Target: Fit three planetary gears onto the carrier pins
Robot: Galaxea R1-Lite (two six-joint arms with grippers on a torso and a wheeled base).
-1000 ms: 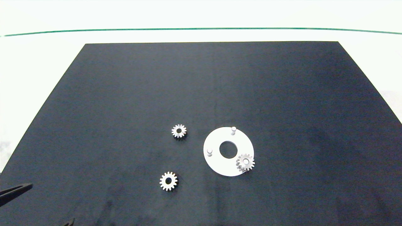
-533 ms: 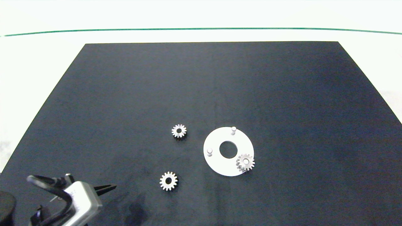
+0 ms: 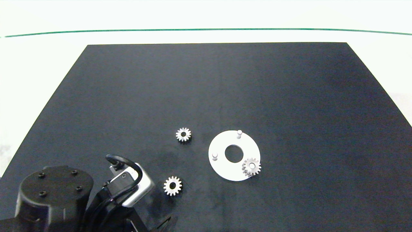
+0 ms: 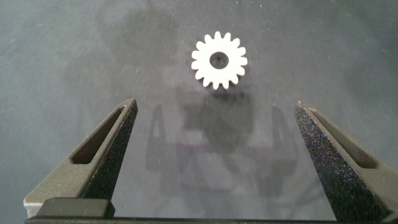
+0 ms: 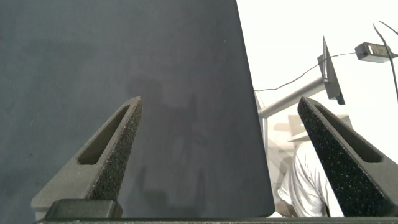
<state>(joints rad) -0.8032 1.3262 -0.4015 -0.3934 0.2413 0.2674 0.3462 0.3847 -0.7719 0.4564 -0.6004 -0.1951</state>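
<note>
White disc [image 3: 222,169] carries one gear [image 3: 251,166]; two pins [image 3: 239,133] bare.

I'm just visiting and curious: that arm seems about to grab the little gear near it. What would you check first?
1. Left pincer open: ok, fingers wide apart.
2. Near gear lying flat on the mat, apart from everything: ok.
3. Gear between the fingers: not ok, it lies ahead of the tips.
4. Free pins on the white disc: ok, far pin and left pin bare.
5. Gear on disc seated fully: cannot tell.
6. Right pincer: ok, open at the mat's edge.
</note>
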